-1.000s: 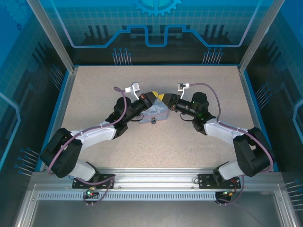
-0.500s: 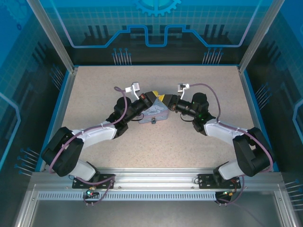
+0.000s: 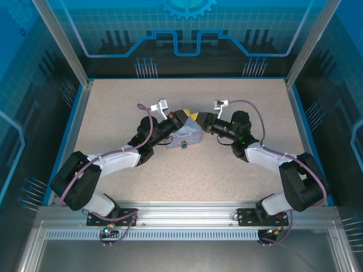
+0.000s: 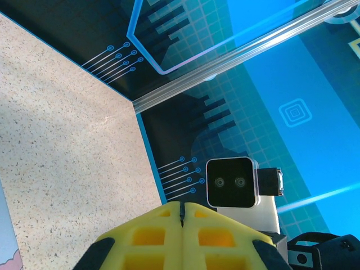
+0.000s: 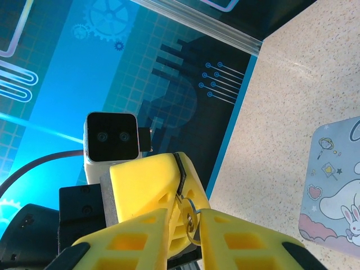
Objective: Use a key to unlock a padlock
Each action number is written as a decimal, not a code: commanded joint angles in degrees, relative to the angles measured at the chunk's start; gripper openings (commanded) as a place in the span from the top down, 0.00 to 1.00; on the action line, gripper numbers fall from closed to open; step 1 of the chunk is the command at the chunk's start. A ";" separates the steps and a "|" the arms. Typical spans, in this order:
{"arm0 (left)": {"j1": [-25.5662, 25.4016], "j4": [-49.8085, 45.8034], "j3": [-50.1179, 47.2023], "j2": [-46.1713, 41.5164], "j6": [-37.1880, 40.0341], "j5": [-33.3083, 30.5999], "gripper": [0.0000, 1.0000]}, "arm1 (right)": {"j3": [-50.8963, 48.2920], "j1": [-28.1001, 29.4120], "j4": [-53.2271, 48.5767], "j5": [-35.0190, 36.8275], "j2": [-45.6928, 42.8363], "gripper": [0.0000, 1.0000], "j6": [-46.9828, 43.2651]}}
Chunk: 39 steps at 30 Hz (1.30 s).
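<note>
Key, one, between right gripper fingers, one tin

My left arm and right arm bend inward, tips almost meeting. My left gripper is pressed fully closed. My right gripper shows a narrow gap; grip unclear.

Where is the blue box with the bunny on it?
The blue box lies mid-table in the top view, just below where the left gripper and right gripper meet.
</note>
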 commanded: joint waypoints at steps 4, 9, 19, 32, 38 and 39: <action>0.50 1.89 0.78 0.24 -0.41 1.06 1.00 | 0.69 -0.70 1.15 -0.81 0.03 0.77 0.29; 0.47 2.06 0.76 0.52 -0.58 1.21 1.00 | 1.00 -0.76 1.50 -1.22 0.40 0.78 0.36; 0.43 2.25 0.95 0.90 -0.91 1.54 1.00 | 2.05 -0.61 2.30 -1.66 1.35 0.78 0.84; 0.43 2.23 1.00 1.58 -1.28 1.88 1.00 | 2.46 -0.60 2.28 -2.43 1.64 0.85 0.71; 0.38 1.26 1.53 1.65 -0.89 2.23 1.00 | 2.29 -0.59 2.22 -2.48 1.73 0.92 0.56; 0.38 1.10 1.51 1.68 -0.86 2.25 1.00 | 2.20 -0.68 2.22 -2.53 1.73 0.94 0.55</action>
